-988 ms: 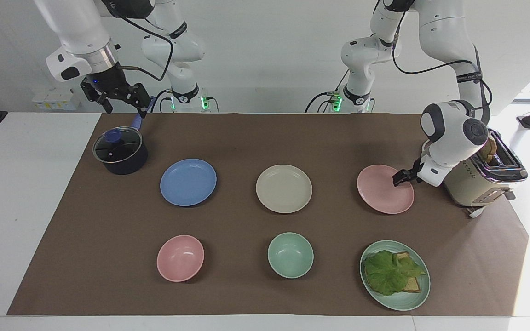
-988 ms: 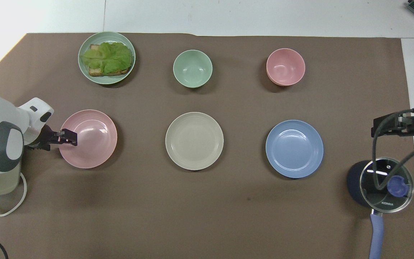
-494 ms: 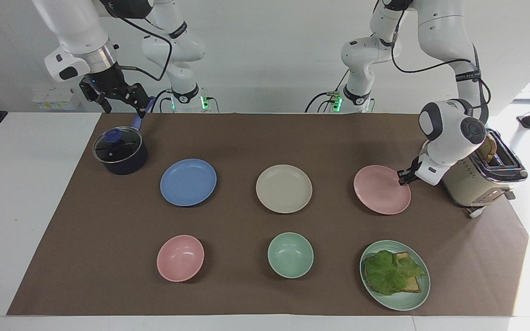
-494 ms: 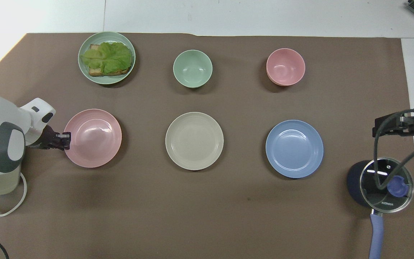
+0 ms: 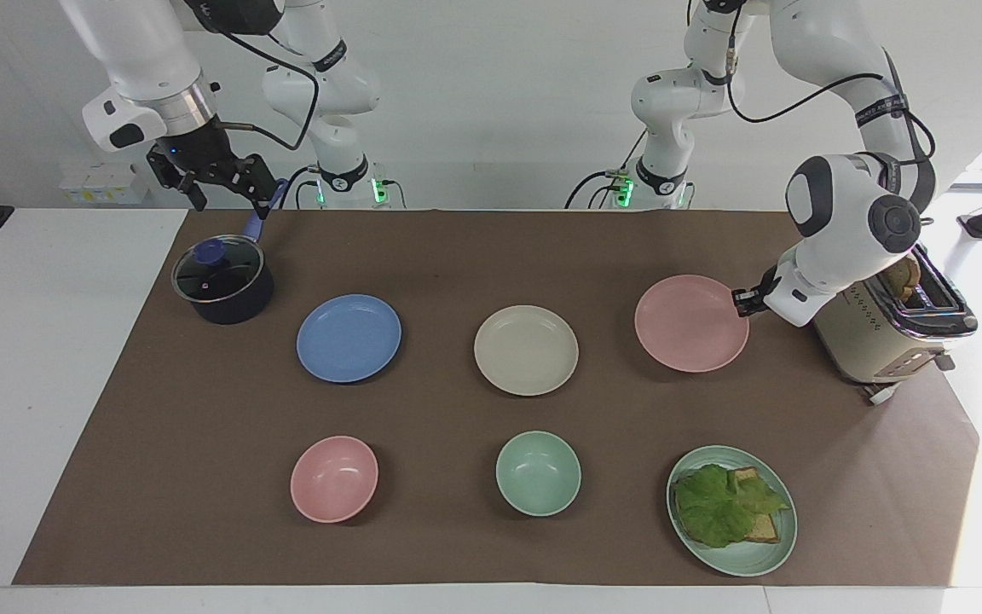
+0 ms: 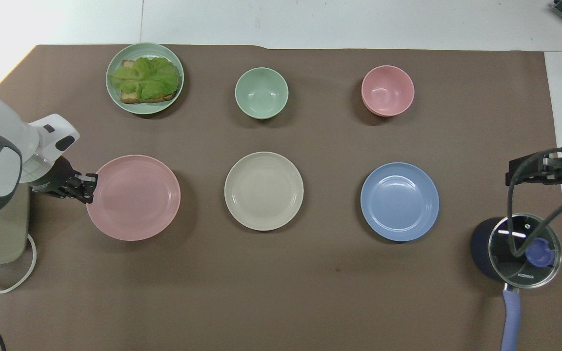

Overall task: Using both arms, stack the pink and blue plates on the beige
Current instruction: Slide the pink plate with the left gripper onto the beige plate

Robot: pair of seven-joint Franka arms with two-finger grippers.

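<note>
My left gripper (image 5: 742, 300) (image 6: 88, 184) is shut on the rim of the pale pink plate (image 5: 691, 322) (image 6: 133, 197). The plate hangs roughly level, a little above the brown mat, between the toaster and the beige plate, and its shadow lies under it. On the mat's middle rests the beige plate (image 5: 526, 350) (image 6: 264, 190). The blue plate (image 5: 349, 338) (image 6: 399, 201) lies beside it toward the right arm's end. My right gripper (image 5: 231, 198) (image 6: 530, 170) waits open in the air near the pot, holding nothing.
A dark pot (image 5: 222, 277) with a glass lid stands at the right arm's end and a cream toaster (image 5: 892, 328) at the left arm's end. Farther from the robots are a pink bowl (image 5: 334, 478), a green bowl (image 5: 538, 472) and a green plate (image 5: 776, 550) of toast and lettuce.
My left gripper closed on the pink plate's rim, raised it off the mat and carried it a little toward the beige plate. The right arm has barely moved.
</note>
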